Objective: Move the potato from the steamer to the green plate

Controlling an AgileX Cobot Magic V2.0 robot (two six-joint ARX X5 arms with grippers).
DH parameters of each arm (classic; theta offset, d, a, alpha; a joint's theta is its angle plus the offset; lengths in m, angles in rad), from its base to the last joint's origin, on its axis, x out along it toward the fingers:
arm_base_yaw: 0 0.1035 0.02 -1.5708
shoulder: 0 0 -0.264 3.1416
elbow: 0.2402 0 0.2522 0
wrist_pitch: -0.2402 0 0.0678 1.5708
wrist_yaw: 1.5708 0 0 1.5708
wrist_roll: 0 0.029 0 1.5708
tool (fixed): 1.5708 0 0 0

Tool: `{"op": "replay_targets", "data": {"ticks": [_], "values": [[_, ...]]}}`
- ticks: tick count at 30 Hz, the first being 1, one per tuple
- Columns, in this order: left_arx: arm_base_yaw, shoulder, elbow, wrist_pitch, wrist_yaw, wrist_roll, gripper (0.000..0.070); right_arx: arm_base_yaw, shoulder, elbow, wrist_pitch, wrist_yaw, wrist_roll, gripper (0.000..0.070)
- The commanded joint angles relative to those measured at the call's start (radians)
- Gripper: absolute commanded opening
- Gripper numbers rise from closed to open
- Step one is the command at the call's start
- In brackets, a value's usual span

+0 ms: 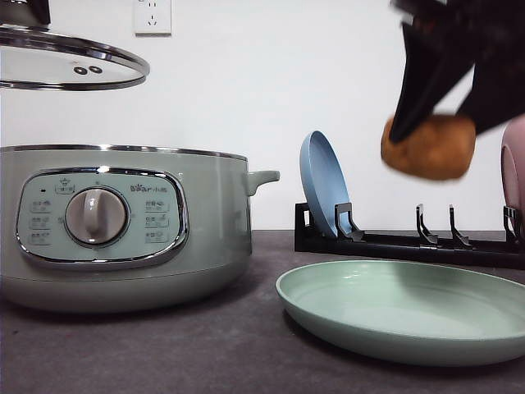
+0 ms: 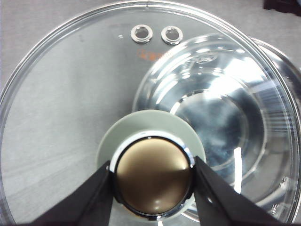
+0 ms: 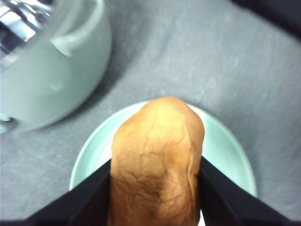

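- The potato (image 1: 429,146) is up in the air at the upper right of the front view, pinched between the jaws of my right gripper (image 1: 435,123); the right wrist view shows its cracked orange-brown skin (image 3: 157,165) with a black finger pressed against each side.
- Under it lies the green plate (image 1: 369,283), flat on the desk at the lower right of the front view. From the right wrist camera, the plate's pale rim (image 3: 89,155) rings the potato, so I judge I am over it, though the potato is well apart from the plate's surface.
- The steamer (image 1: 123,230) stands at the left of the front view, dial and button panel facing the camera. Its bowl (image 2: 225,122) looks shiny and bare through the glass in the left wrist view.
- My left gripper (image 2: 153,176) has its jaws closed around the brassy knob of the glass lid (image 1: 70,61), which hangs above the steamer at the upper left, off the rim.
- Behind the plate, a black dish rack (image 1: 410,242) holds a blue plate (image 1: 324,185) upright, and a pink plate (image 1: 514,164) sits at the right edge.
- Progress, as I judge it: the potato is out of the steamer and carried across. What is left is lowering it, opening the right jaws so it rests on the green plate, and backing away.
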State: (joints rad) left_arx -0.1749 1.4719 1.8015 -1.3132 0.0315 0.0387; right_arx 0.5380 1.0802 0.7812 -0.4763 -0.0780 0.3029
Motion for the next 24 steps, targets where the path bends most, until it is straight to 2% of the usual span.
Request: {"op": "replay_targets", "data": {"ticks": [1, 5, 12, 21, 23, 24], "values": [[-0.009, -0.007, 0.042, 0.027, 0.003, 0.006, 0.0001, 0.015, 0.024, -0.029, 0.043, 0.0, 0.066, 0.0128], [-0.023, -0.007, 0.042, 0.027, 0.003, 0.006, 0.0001, 0.035, 0.068, -0.098, 0.126, 0.0, 0.108, 0.0128], [-0.045, -0.007, 0.042, 0.027, 0.004, 0.006, 0.0001, 0.061, 0.186, -0.114, 0.202, 0.001, 0.116, 0.0129], [-0.068, -0.007, 0.042, 0.027, 0.006, 0.006, 0.0001, 0.062, 0.265, -0.114, 0.212, 0.021, 0.116, 0.013], [-0.074, -0.007, 0.042, 0.027, 0.006, 0.006, 0.0001, 0.062, 0.265, -0.114, 0.21, 0.017, 0.116, 0.0147], [-0.076, -0.007, 0.042, 0.027, 0.006, 0.006, 0.0001, 0.062, 0.265, -0.114, 0.208, 0.016, 0.116, 0.0198]]}}
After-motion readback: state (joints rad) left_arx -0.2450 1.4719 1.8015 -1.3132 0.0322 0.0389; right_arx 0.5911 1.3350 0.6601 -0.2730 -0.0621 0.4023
